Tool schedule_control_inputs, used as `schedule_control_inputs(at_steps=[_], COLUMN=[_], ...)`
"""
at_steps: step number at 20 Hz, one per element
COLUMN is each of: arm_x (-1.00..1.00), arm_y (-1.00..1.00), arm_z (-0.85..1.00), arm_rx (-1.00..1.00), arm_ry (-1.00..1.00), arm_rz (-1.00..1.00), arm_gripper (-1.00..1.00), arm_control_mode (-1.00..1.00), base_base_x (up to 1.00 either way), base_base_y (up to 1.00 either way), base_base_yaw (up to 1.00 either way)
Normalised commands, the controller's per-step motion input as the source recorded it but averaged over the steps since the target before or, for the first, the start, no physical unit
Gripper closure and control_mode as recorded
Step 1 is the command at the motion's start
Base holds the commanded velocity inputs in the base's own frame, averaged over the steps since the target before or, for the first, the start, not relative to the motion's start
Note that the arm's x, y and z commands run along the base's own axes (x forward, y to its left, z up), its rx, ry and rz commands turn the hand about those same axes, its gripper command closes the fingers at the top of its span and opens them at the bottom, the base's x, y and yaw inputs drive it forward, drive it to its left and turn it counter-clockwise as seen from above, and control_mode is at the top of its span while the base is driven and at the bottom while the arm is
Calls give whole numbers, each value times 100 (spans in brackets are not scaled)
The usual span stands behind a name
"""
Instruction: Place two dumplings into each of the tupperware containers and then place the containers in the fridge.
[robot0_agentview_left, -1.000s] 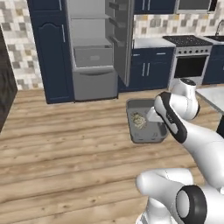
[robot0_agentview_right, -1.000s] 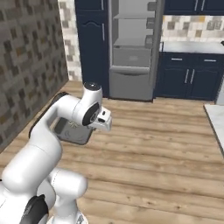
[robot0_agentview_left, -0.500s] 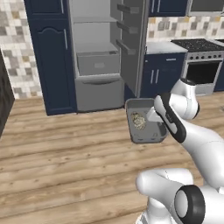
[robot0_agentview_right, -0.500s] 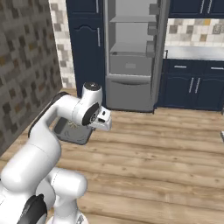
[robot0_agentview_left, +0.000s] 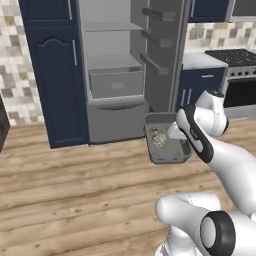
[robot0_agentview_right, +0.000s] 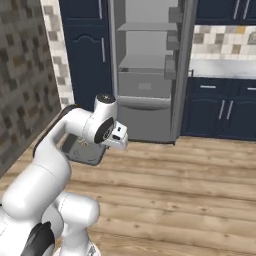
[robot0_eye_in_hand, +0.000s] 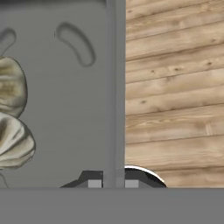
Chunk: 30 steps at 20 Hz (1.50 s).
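The white arm rises from the base, bends at the elbow and reaches forward and low, its wrist turned down so the gripper (robot0_eye_in_hand: 113, 181) looks along a tupperware container (robot0_agentview_left: 170, 150) carried above the wooden floor (robot0_agentview_left: 75, 190). In the hand view the jaws stand close together, pinching the container's raised rim (robot0_eye_in_hand: 114, 87) between them, with the tray's grey bottom to one side and the floor planks to the other. Two dumplings (robot0_eye_in_hand: 11, 118) lie inside the tray, touching each other, against the side away from the gripped rim; in the left base view they show as a pale crinkled cluster (robot0_agentview_left: 159, 137) near the tray's middle. In the right base view the container (robot0_agentview_right: 85, 150) pokes out from behind the forearm, roughly level. The fridge (robot0_agentview_left: 125, 70) stands straight ahead with its door (robot0_agentview_left: 167, 55) swung open, grey shelves and a drawer (robot0_agentview_left: 116, 82) showing inside, navy cabinets (robot0_agentview_left: 50, 75) on both sides and a steel oven (robot0_agentview_left: 240, 85) off to the right. The held tray hangs in front of the fridge's lower part, near the open door's edge.
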Motion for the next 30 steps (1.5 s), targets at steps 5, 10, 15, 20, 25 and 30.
schedule_control_inputs(at_steps=[5,10,15,20,25,30], arm_x=[0,0,0,0,0,0], arm_y=[0,0,0,0,0,0], arm_z=[0,0,0,0,0,0], arm_rx=[0,0,0,0,0,0], arm_ry=[0,0,0,0,0,0], arm_rz=[0,0,0,0,0,0], arm_gripper=[100,100,100,100,100,100], arm_control_mode=[100,100,100,100,100,100], base_base_x=[100,100,100,100,100,100], base_base_y=[39,38,16,7,0,0], base_base_yaw=[-1,0,0,0,0,0])
